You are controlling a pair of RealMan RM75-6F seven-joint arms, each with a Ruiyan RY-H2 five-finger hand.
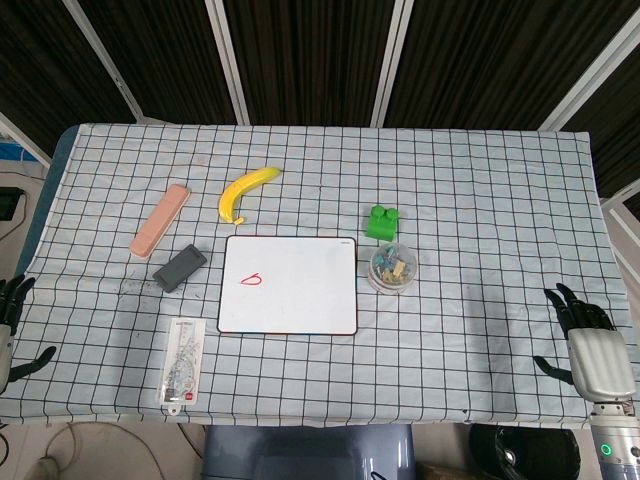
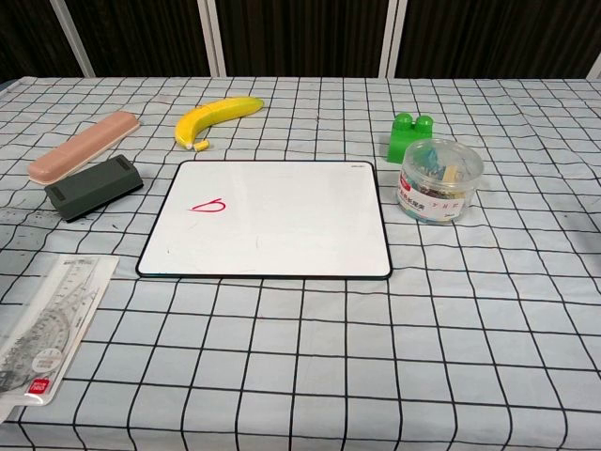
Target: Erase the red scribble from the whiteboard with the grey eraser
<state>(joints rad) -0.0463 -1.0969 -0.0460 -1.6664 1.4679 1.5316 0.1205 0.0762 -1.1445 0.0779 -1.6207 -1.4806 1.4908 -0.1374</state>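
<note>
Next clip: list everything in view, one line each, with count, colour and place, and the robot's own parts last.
whiteboard: 1, white with dark rim, middle of the table
red scribble: 1, red, on the whiteboard's left part
eraser: 1, dark grey, just left of the whiteboard
banana: 1, yellow, beyond the whiteboard's far left corner
pink case: 1, pink, long, lying beyond the eraser
green block: 1, green, beyond the whiteboard's right side
tub of clips: 1, clear with mixed colours inside, right of the whiteboard
ruler set: 1, clear packet, near edge left of the whiteboard
tablecloth: 1, white with black grid, covering the table
left hand: 1, black, at the table's left edge, holding nothing
right hand: 1, grey and black, at the near right corner, holding nothing
</note>
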